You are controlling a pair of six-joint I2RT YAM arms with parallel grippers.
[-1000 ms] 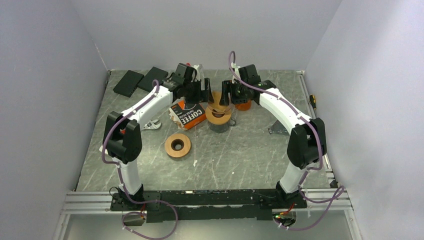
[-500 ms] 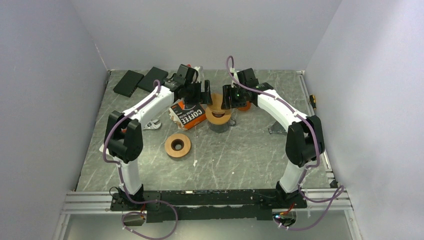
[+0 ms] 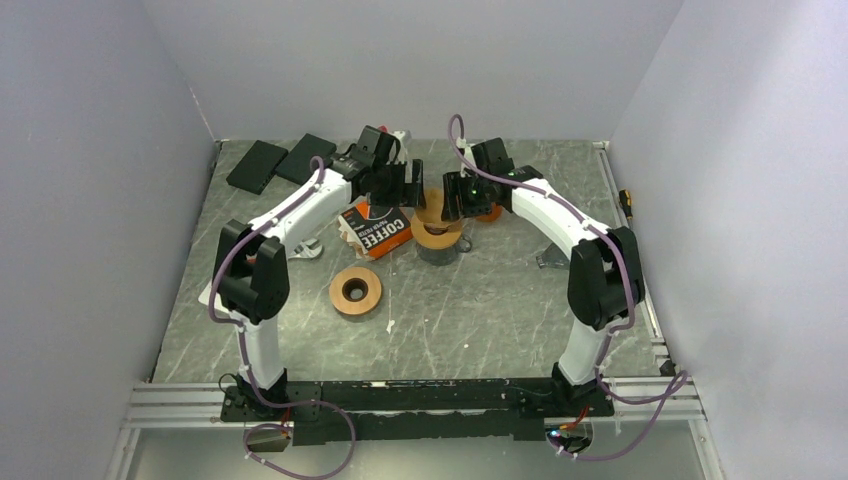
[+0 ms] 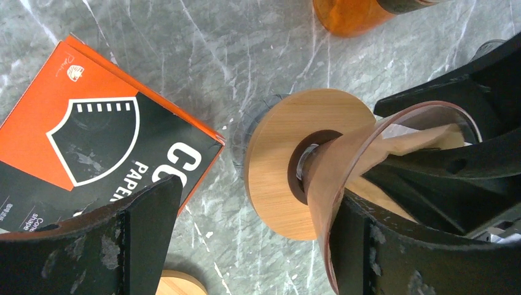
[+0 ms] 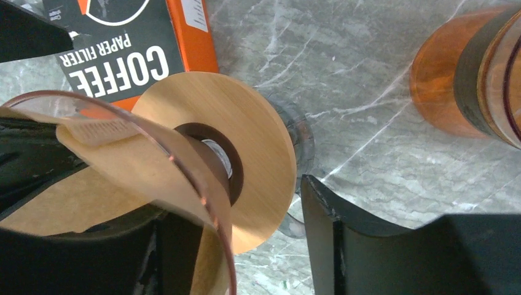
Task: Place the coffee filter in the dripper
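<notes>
**Q:** Where is the coffee filter?

**A:** The brown paper coffee filter [image 5: 80, 196] lies inside the glass cone of the dripper [image 3: 437, 228]. The dripper stands toward the far middle of the desk [image 3: 480, 300], just right of an orange filter box [image 4: 92, 135].

**Q:** What are the grippers doing?

**A:** The left gripper [image 4: 252, 233] is spread wide and holds nothing, with one finger inside the cone. The right gripper [image 5: 246, 215] is about half open and straddles the cone's rim, one finger inside over the paper and one outside. A gap shows, so it does not look clamped.

**Q:** How far along is the task?

**A:** It looks nearly done, since the filter is in. What likely remains is pressing the paper snug against the glass and drawing both arms clear.
</notes>
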